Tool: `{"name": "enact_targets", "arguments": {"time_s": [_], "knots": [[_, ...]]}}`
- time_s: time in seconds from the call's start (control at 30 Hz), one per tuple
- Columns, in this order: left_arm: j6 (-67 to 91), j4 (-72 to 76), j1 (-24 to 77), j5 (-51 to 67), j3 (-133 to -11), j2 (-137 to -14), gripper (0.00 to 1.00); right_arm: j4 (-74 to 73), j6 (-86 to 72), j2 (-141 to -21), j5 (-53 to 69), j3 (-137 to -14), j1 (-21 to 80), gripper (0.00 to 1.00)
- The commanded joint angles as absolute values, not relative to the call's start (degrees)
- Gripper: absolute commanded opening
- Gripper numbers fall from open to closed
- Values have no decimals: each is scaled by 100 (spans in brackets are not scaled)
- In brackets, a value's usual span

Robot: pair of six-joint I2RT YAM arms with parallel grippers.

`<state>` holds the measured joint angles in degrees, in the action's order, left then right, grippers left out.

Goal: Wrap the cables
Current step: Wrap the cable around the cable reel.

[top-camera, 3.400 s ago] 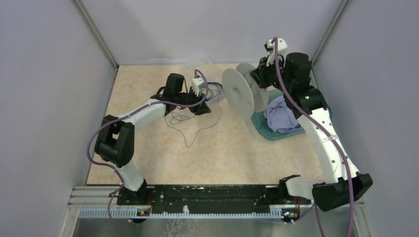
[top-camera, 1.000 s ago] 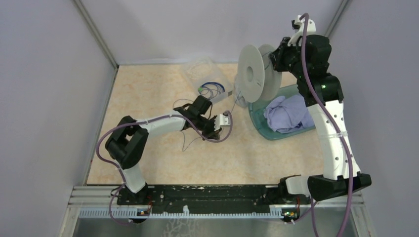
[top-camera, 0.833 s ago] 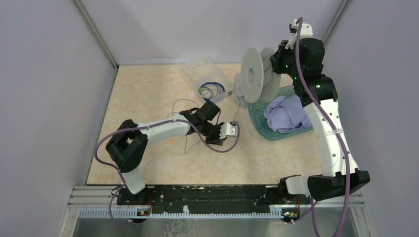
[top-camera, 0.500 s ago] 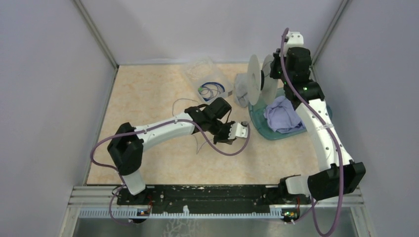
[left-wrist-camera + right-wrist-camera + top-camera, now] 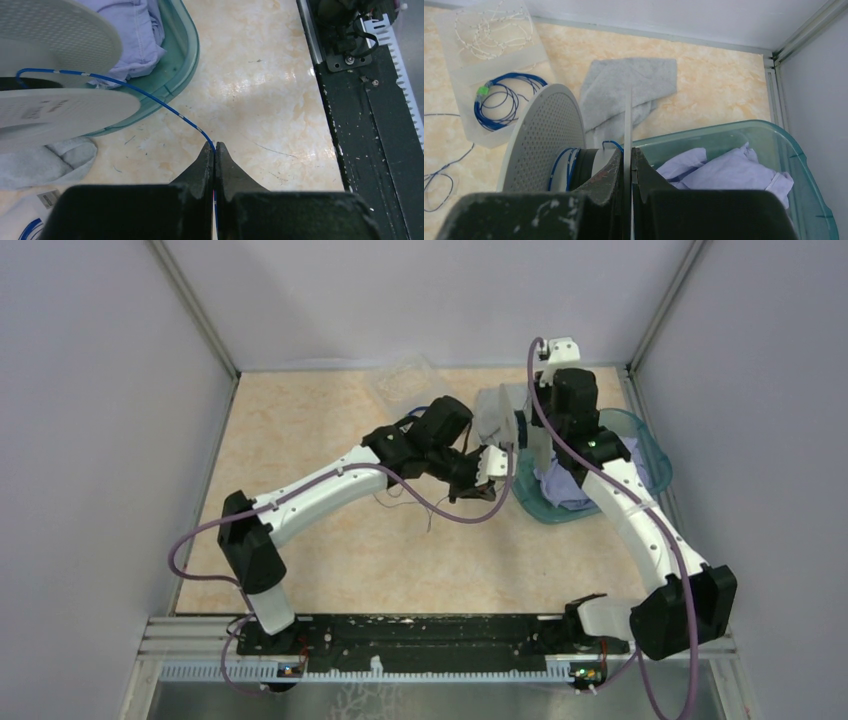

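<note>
My left gripper (image 5: 214, 145) is shut on a very thin dark blue cable (image 5: 150, 97) with pale marks. From the fingertips the cable arcs up and left into the gap between the flanges of the pale grey spool (image 5: 60, 112). In the right wrist view, a few turns of cable (image 5: 561, 162) lie round the hub beside the perforated flange (image 5: 549, 130). My right gripper (image 5: 628, 150) is shut on the spool's other flange, seen edge-on. From above, the left gripper (image 5: 490, 465) sits just left of the spool (image 5: 500, 415) and the right gripper (image 5: 525, 430). Loose cable (image 5: 432, 518) trails on the table.
A teal bin (image 5: 640, 435) with a lilac cloth (image 5: 734, 170) stands under and right of the spool. A grey cloth (image 5: 634, 85) lies behind it. A clear bag (image 5: 499, 100) with a blue coil with a green end lies at the back. The black rail (image 5: 370, 125) marks the near edge.
The left arm swung right and back toward the spool with the cable still pinched. The right arm lowered and turned the spool, bringing it down over the bin's left rim.
</note>
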<state>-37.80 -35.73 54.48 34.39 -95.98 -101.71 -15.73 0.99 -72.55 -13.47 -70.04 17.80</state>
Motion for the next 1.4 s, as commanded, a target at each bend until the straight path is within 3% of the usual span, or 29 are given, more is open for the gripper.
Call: {"name": "enact_targets", "arguments": {"time_s": [0.0, 0.67, 1.03, 1.37], "knots": [[-3276, -3200, 5243, 3375, -9825, -9872, 0, -831, 305, -6796, -1180, -6871, 1852, 0], [-1676, -1882, 3342, 2835, -9875, -9857, 0, -1316, 982, -6382, 1030, -6434, 1854, 0], [-1328, -1380, 2578, 2793, -9102, -10059, 0, -1736, 793, -6293, 1850, -6884, 1854, 0], [-1420, -719, 2529, 3296, -8034, -10029, 0, -2032, -99, -6683, 2383, -8035, 1714, 0]]}}
